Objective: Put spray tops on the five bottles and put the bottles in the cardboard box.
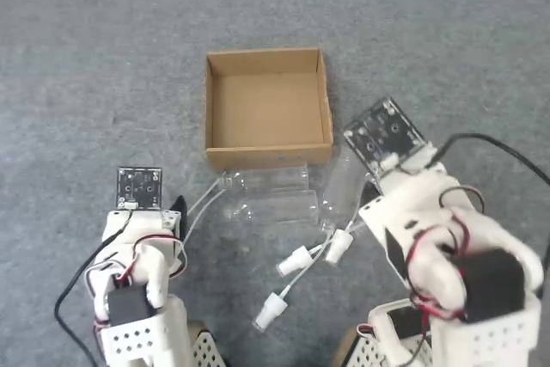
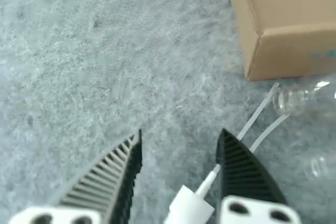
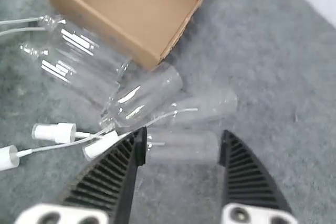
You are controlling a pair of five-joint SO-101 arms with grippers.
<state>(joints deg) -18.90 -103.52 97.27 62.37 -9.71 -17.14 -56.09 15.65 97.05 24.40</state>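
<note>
Left claw (image 2: 180, 136) wide, spray top (image 2: 190, 207) between; right claw (image 3: 184, 132) wide astride bottle (image 3: 184, 148).

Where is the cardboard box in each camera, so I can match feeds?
High view: the open brown cardboard box sits mid-table, beyond both arms.
Left wrist view: one corner of it, ahead of the left tool.
Right wrist view: its open top and near wall, ahead of the right tool.
Shared landmark: the clear plastic bottles lying against its near wall.

Lit brightly and evenly from above.
Faint shadow inside the cardboard box (image 1: 268, 157); white glints along the clear bottles (image 3: 84, 51).
</note>
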